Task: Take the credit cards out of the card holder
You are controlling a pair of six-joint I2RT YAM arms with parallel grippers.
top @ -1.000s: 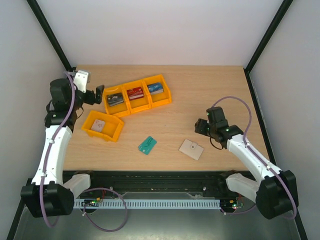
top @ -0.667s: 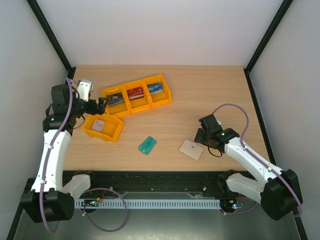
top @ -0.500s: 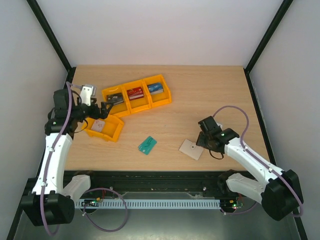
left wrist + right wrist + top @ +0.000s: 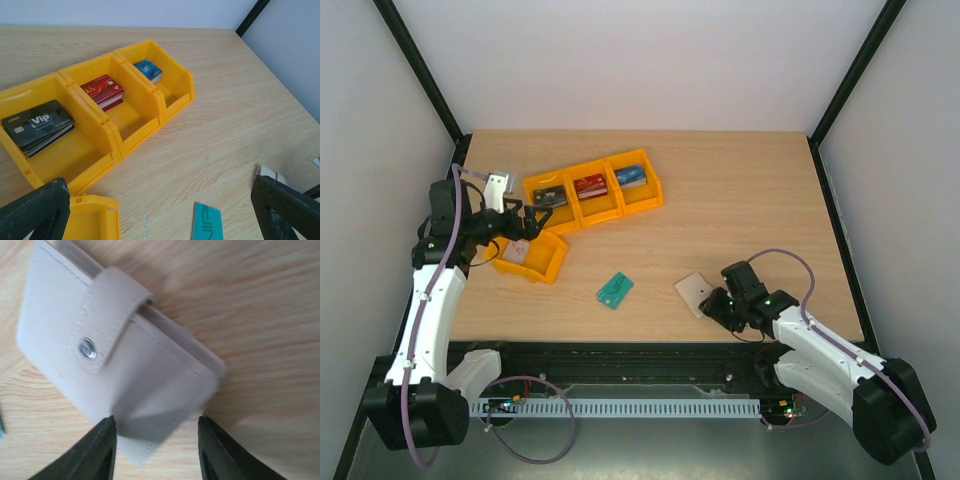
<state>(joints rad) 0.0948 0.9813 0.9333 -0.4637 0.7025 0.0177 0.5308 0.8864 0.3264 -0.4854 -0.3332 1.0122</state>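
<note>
the left gripper (image 4: 159,197) holds its two black fingers (image 4: 35,212) wide apart at the lower corners. beyond them sit three joined yellow bins (image 4: 131,145) with a black card stack (image 4: 37,125), a red card stack (image 4: 102,90) and a blue card stack (image 4: 148,69). a teal card (image 4: 206,222) lies between the fingers, nearer the right one.

The widest open stretch of the table (image 4: 750,190) is the right and far side, bare wood from the row of three yellow bins (image 4: 602,217) to the right edge. The single yellow bin (image 4: 548,260) sits just beside that row's left end, hardly a gap between them, and the left gripper (image 4: 530,224) hangs over that spot, jaws spread wide. Up front, the teal card (image 4: 614,290) and the card holder (image 4: 692,288) lie well apart with wood between; the right gripper (image 4: 714,303) crowds the holder's near corner.
</note>
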